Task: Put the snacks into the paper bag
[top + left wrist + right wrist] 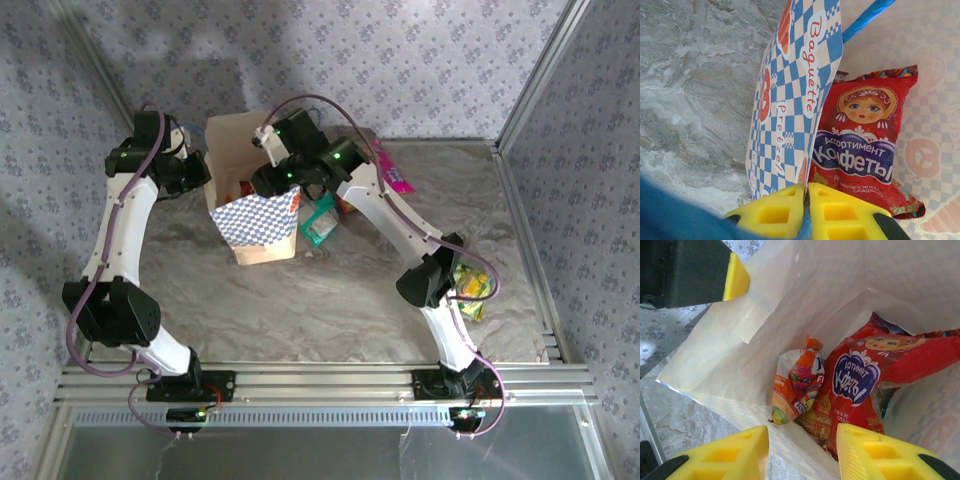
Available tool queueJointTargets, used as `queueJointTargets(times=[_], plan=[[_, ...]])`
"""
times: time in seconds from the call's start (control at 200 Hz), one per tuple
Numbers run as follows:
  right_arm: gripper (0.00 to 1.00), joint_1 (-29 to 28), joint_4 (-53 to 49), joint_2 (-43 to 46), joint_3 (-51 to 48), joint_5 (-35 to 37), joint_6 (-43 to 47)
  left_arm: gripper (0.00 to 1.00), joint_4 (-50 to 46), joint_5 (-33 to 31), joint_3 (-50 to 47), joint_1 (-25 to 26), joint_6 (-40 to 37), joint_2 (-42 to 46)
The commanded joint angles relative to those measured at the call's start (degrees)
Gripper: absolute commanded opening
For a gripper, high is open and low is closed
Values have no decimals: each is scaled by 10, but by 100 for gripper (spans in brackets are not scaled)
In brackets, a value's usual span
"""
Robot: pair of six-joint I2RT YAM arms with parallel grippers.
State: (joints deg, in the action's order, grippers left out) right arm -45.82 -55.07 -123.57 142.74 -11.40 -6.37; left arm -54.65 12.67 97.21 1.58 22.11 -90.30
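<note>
Where the paper bag [258, 218] stands: upright at the far middle of the table [300, 300], checked face toward the arm bases, mouth open upward.
Left gripper [806, 192]: clenched, yellow pads pressed flat together at the bag's left rim. The checked wall runs straight down into the seam between the pads, where a thin blue sliver shows. It grips the bag's edge.
Blue cord handle [867, 15]: rises off the rim at the top of the left wrist view, apart from the pads.
Right gripper [802, 440]: released, pads well apart with nothing between them, hanging over the bag's open mouth.
Red packet [860, 380]: inside the bag, leaning on end against the wall, below the right gripper's gap. In the left wrist view it lies just beyond the clenched pads, on the inner side of the checked wall.
Orange packet [795, 390]: deep in the bag, touching the red packet's edge, also below the right gripper's gap.
Teal-white packet [320, 228]: on the table just beside the bag's right side, under the right arm, outside the bag.
Magenta packet [392, 168]: on the table at the far side, right of the right arm, apart from the bag.
Green-yellow packet [473, 290]: on the table by the right arm's elbow, well apart from the bag and both grippers.
</note>
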Motion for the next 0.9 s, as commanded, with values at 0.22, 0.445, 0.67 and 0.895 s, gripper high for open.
queueJointTargets(times=[0.22, 0.445, 0.67, 0.895], plan=[[41, -5, 35, 83, -65, -13, 10, 9, -22, 7, -2, 0, 5, 13], [41, -2, 70, 126, -115, -7, 8, 9, -19, 1, -3, 2, 6, 12], [42, 7, 111, 190, -205, 5, 0, 8, -26, -5, 4, 1, 0, 11], [45, 23, 159, 274, -331, 27, -19, 9, -31, -12, 13, 2, 0, 12]])
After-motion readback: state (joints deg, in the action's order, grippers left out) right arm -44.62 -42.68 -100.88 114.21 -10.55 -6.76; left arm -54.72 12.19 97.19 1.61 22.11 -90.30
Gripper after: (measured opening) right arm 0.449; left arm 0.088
